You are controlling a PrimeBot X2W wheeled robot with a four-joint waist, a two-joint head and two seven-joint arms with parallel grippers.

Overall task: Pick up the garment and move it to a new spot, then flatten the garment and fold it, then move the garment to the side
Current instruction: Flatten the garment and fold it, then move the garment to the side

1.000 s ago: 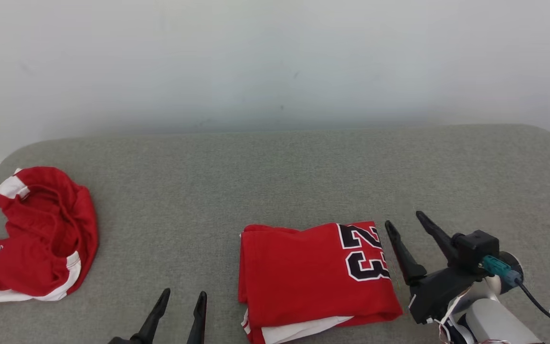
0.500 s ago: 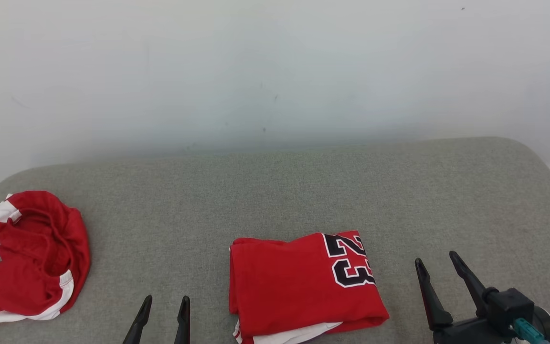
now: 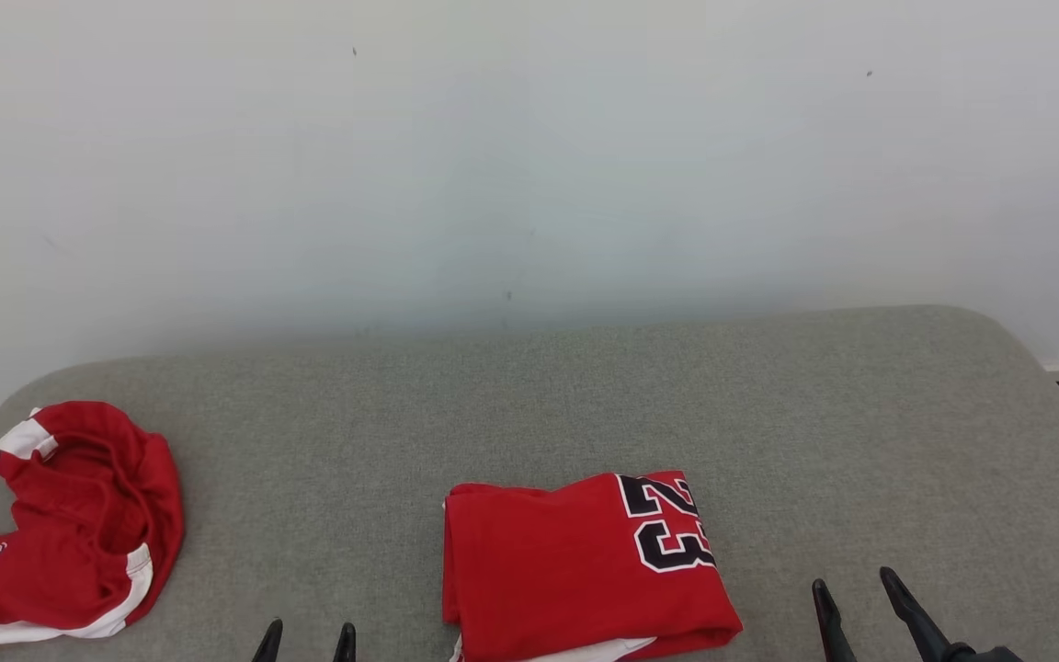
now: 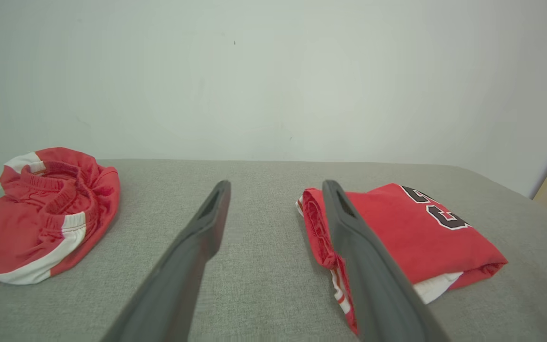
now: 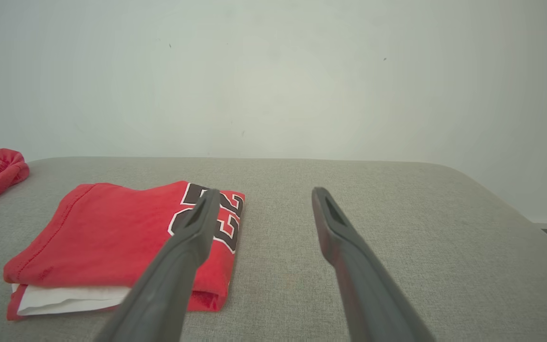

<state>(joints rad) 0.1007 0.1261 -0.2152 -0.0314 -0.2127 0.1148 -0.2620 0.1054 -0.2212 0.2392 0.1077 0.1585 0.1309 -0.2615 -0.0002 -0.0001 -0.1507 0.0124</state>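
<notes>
Garment [image 3: 585, 565] folded, flat on grey cloth surface [image 3: 860, 414], front-centre between end effectors. Left end effector [image 3: 307, 636] wide, empty; right end effector [image 3: 853, 593] wide, empty. Step likely: move aside. Next: grip all layers at edge, keep fold intact.

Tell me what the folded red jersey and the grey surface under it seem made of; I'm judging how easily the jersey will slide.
Folded red jersey: probably a soft matte knit, judging by its limp rolled edges and stitched hem. Its black-and-white number 23 looks printed or sewn on. Grey surface: matte woven upholstery cloth with a fine flecked weave, likely padded given its rounded corners.
</notes>
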